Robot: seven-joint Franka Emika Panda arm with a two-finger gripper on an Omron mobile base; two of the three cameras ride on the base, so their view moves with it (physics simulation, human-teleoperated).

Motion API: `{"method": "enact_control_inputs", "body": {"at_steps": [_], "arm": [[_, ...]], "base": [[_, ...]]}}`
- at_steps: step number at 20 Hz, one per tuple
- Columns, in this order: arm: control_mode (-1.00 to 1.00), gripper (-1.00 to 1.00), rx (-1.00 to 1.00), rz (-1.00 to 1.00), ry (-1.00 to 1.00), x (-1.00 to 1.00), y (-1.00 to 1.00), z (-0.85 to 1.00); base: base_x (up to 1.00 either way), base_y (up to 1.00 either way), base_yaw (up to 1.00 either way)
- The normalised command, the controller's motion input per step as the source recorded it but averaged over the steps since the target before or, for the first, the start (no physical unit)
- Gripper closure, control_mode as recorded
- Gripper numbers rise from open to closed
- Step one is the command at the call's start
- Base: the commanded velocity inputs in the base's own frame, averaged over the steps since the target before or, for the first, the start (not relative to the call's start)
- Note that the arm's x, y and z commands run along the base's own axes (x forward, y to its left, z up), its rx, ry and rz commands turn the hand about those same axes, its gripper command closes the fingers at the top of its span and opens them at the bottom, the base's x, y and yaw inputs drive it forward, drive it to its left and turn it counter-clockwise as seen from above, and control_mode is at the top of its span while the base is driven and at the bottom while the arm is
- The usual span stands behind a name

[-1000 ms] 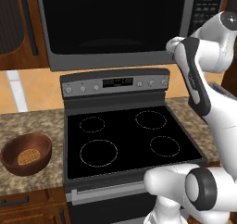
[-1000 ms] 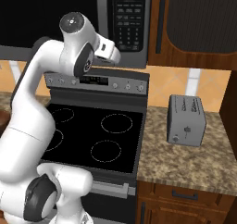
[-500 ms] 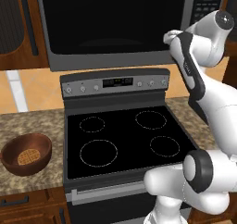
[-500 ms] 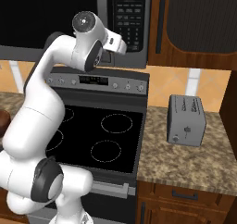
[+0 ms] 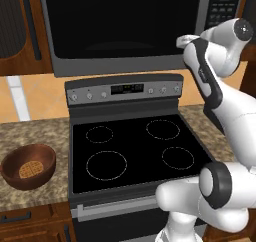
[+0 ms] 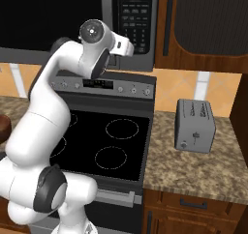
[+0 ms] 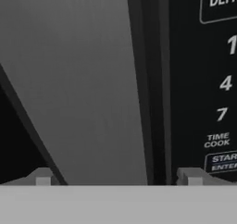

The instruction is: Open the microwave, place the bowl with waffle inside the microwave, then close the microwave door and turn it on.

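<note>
The microwave (image 5: pixel 125 26) hangs above the stove, and its door (image 5: pixel 120 16) is shut. My gripper (image 5: pixel 183 41) is raised to the door's right edge, just left of the keypad's lower part. In the hand view my gripper (image 7: pixel 115 177) is open. Its fingertips (image 7: pixel 42 177) straddle the grey bar handle (image 7: pixel 83 79), which is very close ahead, with the keypad's numbers to the right. Nothing is held. The wooden bowl (image 5: pixel 28 166) sits on the counter left of the stove, and the waffle (image 5: pixel 29 170) lies inside it.
The black stove (image 5: pixel 135 146) with its control panel lies directly below the microwave. A grey toaster (image 6: pixel 195 125) stands on the granite counter (image 6: pixel 193 165) to the right. Dark wood cabinets (image 6: pixel 208 25) flank the microwave.
My hand has risen and moved in toward the microwave's right edge, and the elbow has swung outward. The bowl and the door have not moved. The jaws have stayed open.
</note>
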Motion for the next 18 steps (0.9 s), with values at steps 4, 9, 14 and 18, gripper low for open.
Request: {"method": "enact_control_inputs", "body": {"at_steps": [4,9,14,18], "arm": [[-1.00,-1.00,0.00,0.06,-0.15,0.81,0.00,-0.24],[-1.00,1.00,0.00,0.10,-0.08,1.00,0.09,-0.40],[-1.00,1.00,0.00,0.19,-0.01,1.00,0.68,-0.57],[-1.00,1.00,0.00,0.33,-0.04,1.00,0.99,-0.40]], "base": [[0.00,0.00,0.00],[0.00,0.00,0.00],[0.00,0.00,0.00],[0.00,0.00,0.00]]}}
